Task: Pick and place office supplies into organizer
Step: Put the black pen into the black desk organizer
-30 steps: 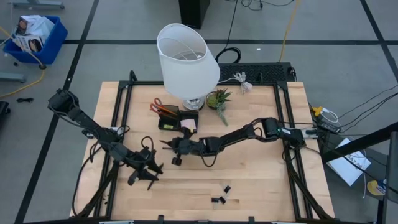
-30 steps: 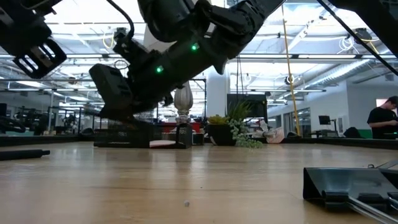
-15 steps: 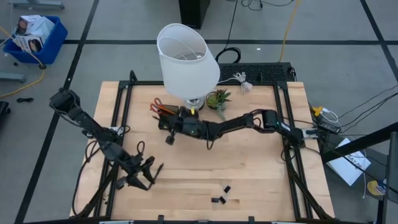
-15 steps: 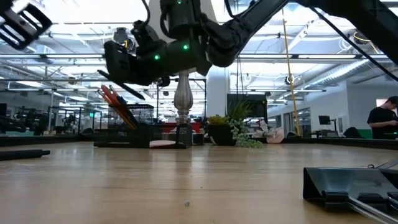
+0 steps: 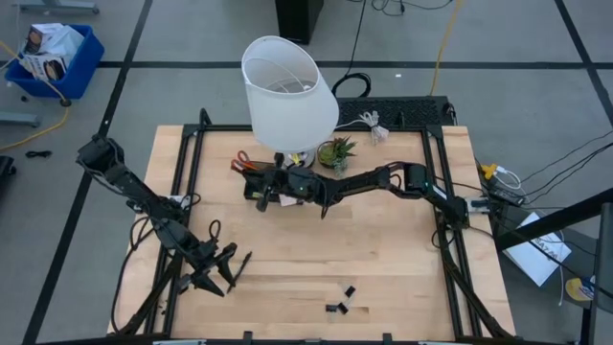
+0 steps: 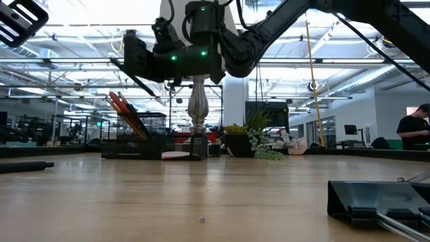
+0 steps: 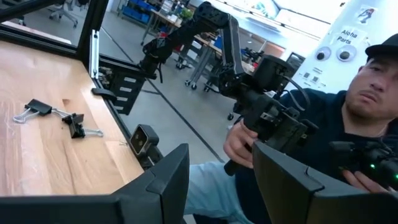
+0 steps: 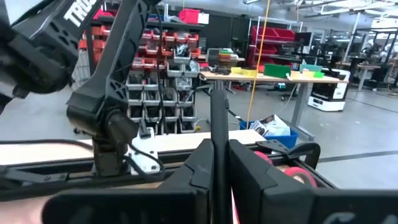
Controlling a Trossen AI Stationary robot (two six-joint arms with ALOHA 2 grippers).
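Observation:
The black organizer (image 5: pixel 257 176) stands on the table at the lamp's foot. Red-handled scissors (image 5: pixel 239 161) and orange pencils (image 6: pixel 125 111) stick up out of it. My right gripper (image 5: pixel 261 192) hovers over it, shut on a black pen (image 6: pixel 138 79). A pink sticky-note pad (image 6: pixel 176 155) lies in the organizer. Small black clips (image 5: pixel 342 299) lie near the table's near edge. My left gripper (image 5: pixel 215 270) is open above the near left part of the table, touching nothing. My right gripper pinches the black pen's shaft (image 8: pixel 217 146) between its two fingers, which lie across the shaft. The pen is lifted clear and slants above the organizer, its lower end (image 6: pixel 156 96) pointing down toward the table's right.
The big white-shaded lamp (image 5: pixel 287 91) and a small green potted plant (image 5: pixel 336 151) stand close by the organizer at the far edge. A dark stick-like thing (image 6: pixel 27 165) lies on the table at the left. A person (image 7: pixel 348 143) sits beyond the near edge.
My right gripper, holding the pen, has moved from the middle of the table toward the far edge and up. It now hovers over the organizer. My left gripper has drawn back a little toward the near left corner and risen.

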